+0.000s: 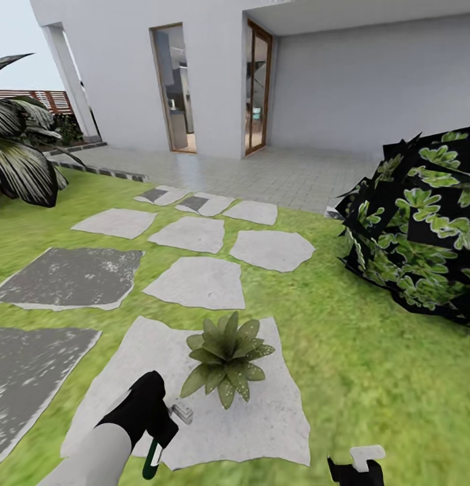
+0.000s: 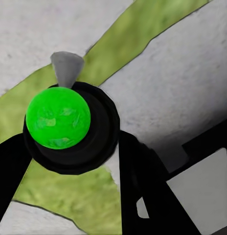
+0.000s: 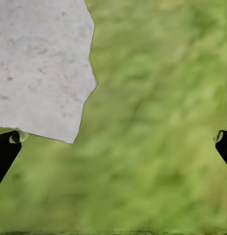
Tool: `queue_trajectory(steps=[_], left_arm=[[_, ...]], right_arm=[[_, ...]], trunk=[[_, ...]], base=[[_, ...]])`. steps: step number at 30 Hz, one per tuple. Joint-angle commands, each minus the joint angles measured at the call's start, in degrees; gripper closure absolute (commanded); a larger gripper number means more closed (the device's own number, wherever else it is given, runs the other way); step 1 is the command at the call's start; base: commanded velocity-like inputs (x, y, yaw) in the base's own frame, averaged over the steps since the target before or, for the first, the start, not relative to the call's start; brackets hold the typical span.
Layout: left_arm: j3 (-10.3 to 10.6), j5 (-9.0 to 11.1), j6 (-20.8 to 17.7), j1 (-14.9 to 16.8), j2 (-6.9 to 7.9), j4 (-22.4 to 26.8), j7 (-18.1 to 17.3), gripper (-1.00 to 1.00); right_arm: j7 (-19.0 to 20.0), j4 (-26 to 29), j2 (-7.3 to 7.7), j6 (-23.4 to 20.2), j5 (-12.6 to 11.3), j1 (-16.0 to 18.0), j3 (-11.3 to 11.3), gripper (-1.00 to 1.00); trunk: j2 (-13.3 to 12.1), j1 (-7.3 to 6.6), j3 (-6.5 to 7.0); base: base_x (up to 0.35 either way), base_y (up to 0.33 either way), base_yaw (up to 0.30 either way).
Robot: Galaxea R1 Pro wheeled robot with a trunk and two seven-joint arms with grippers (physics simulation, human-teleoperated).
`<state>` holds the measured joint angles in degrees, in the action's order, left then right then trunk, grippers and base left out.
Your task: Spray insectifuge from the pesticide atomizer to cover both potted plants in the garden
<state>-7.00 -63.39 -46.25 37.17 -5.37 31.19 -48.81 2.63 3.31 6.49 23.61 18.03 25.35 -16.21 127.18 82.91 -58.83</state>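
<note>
One potted plant (image 1: pixel 225 356), a rosette of pointed, pale-speckled green leaves, stands on a pale grey slab (image 1: pixel 275 412) in the garden lawn. My left gripper (image 1: pixel 150 413) hovers just left of it and is shut on the pesticide atomizer (image 1: pixel 154 457), whose grey nozzle (image 1: pixel 181 410) points toward the plant. In the left wrist view the atomizer's bright green body (image 2: pixel 58 117) sits in a black ring between the black fingers (image 2: pixel 143 181), with the left gripper (image 2: pixel 74 143) clamped around it. My right gripper (image 1: pixel 356 467) hangs low over grass; in its own view the right gripper (image 3: pixel 113 142) is open and holds nothing.
A big dark-leaved bush (image 1: pixel 424 223) fills the right side. A palm (image 1: pixel 19 155) stands at the far left before a brown fence (image 1: pixel 46 100). Several grey stepping slabs (image 1: pixel 198 282) lead to the tiled patio (image 1: pixel 282 172) and the house doors (image 1: pixel 256 88).
</note>
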Motion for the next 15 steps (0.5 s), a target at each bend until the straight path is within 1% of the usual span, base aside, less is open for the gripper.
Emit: queue_trajectory(steps=[1, 3, 7, 8, 10, 11, 13, 15], left_arm=[[-0.5, -0.5, -0.2, 0.0, -0.08, 0.0, -0.4, 1.00], [-0.5, -0.2, -0.1, 0.0, -0.05, 0.0, -0.5, 1.00], [-0.1, -0.3, -0.8, 0.9, -0.20, 0.2, -0.8, 1.00], [0.0, -0.4, -1.0, 1.6, -0.44, 0.3, -0.8, 1.00], [0.1, -0.5, -1.8, 4.6, -0.76, -0.4, -0.9, 1.00], [0.1, -0.5, -2.3, 5.3, -0.80, -0.5, -0.9, 1.00], [0.3, -0.6, -3.8, 6.5, -0.85, -0.7, -1.0, 1.00], [1.0, -0.6, -4.4, 6.9, -0.83, -0.7, -1.9, 1.00]], right_arm=[[0.3, -0.1, 0.01, 0.2, 0.3, 0.0, -0.5, -1.00], [0.3, -0.1, -0.03, 0.2, 0.3, 0.0, -0.5, -1.00], [0.3, -0.1, -0.11, 0.2, 0.3, 0.0, -0.5, -1.00], [0.3, -0.1, -0.14, 0.2, 0.3, 0.0, -0.5, -1.00], [0.3, -0.1, -0.07, 0.3, 0.3, 0.0, -0.5, -1.00], [0.3, -0.1, -0.04, 0.3, 0.3, 0.0, -0.5, -1.00], [0.3, -0.1, 0.02, 0.3, 0.3, 0.0, -0.5, -1.00], [0.3, -0.1, 0.03, 0.3, 0.3, 0.0, -0.5, -1.00]], trunk=[[0.0, -0.02, -0.05], [0.0, -0.02, -0.05], [0.0, -0.02, -0.05], [0.0, -0.02, -0.05], [0.0, -0.02, -0.05], [0.0, -0.02, -0.05], [0.0, -0.02, -0.05], [0.0, -0.02, -0.05]], base=[[-0.063, 0.275, -0.275], [-0.030, 0.181, -0.164], [-0.006, 0.036, -0.032], [-0.001, 0.007, -0.006], [0.000, 0.003, -0.002], [0.000, 0.001, -0.001], [0.000, 0.000, 0.000], [0.000, 0.000, 0.000]])
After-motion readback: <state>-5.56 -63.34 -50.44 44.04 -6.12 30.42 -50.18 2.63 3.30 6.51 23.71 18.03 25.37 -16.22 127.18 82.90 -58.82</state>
